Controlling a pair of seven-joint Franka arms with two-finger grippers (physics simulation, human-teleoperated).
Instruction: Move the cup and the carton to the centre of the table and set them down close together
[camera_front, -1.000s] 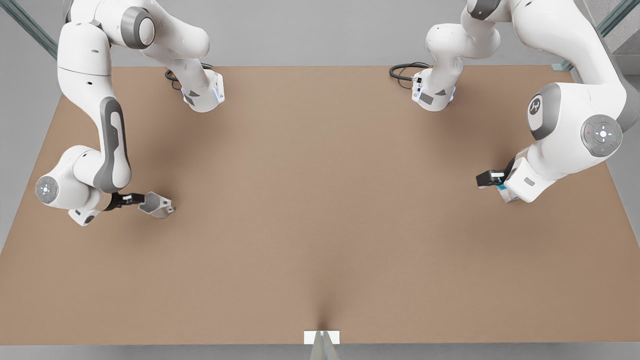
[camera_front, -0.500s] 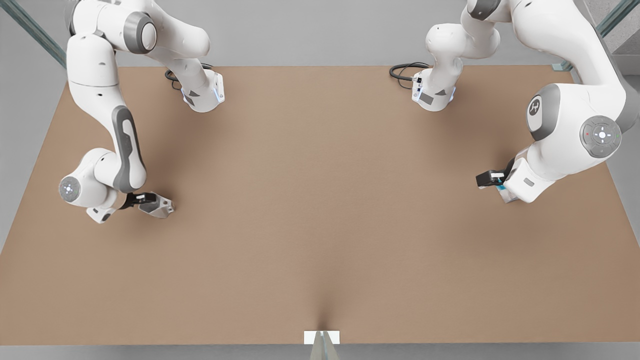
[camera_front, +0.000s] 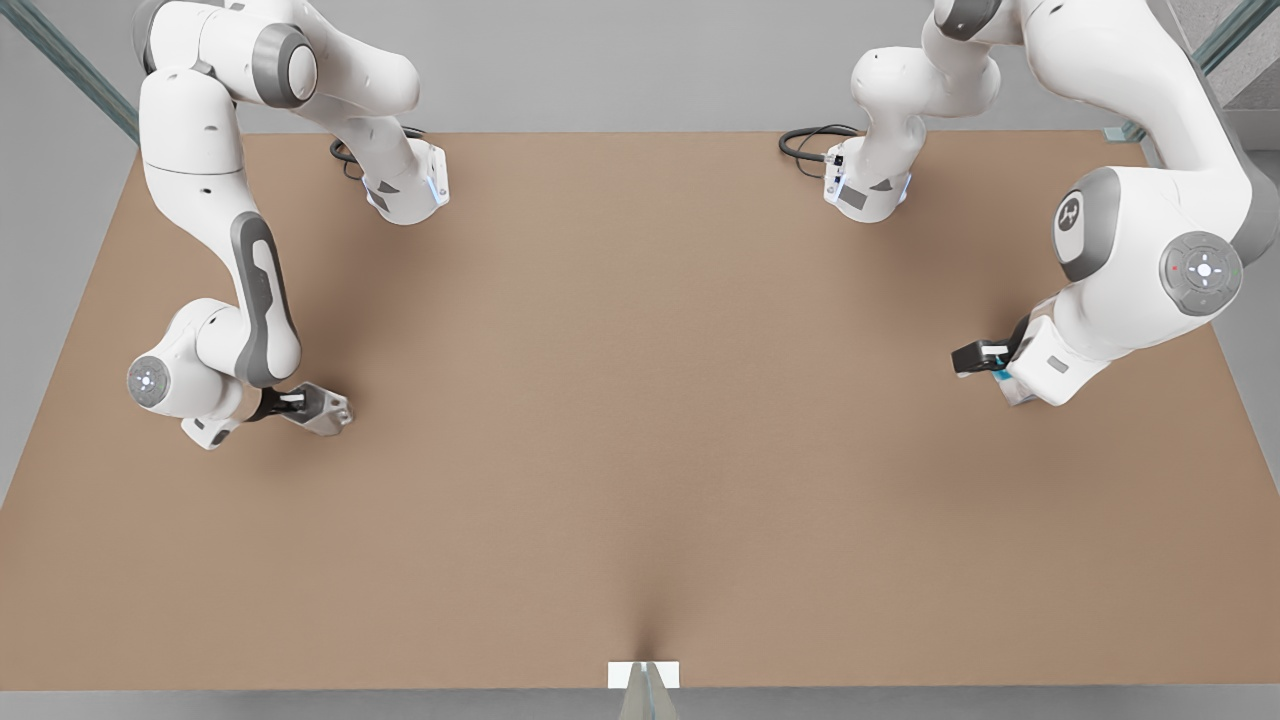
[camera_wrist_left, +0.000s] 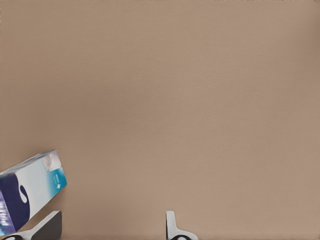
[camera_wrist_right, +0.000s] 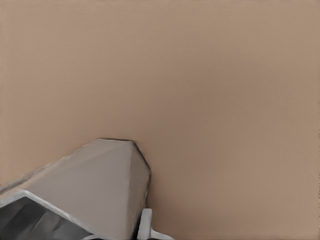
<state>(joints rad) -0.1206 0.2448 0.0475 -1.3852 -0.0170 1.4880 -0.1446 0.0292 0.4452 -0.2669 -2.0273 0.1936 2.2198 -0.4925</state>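
The silvery faceted cup lies tilted on the brown table at the front view's left. My right gripper is at its mouth end, and in the right wrist view the cup sits right against it. At the front view's right, my left gripper hangs low beside the carton, which the hand mostly hides. The white, teal and dark blue carton leans next to one finger of the left gripper, outside the gap. That gripper is open.
Both arm bases stand at the table's far edge with cables beside them. A small white marker sits at the near edge. Bare brown tabletop stretches between the two grippers.
The arm at the front view's left has swung in, bringing my right gripper onto the cup's mouth end; the cup shifted slightly. The left gripper and carton stayed put.
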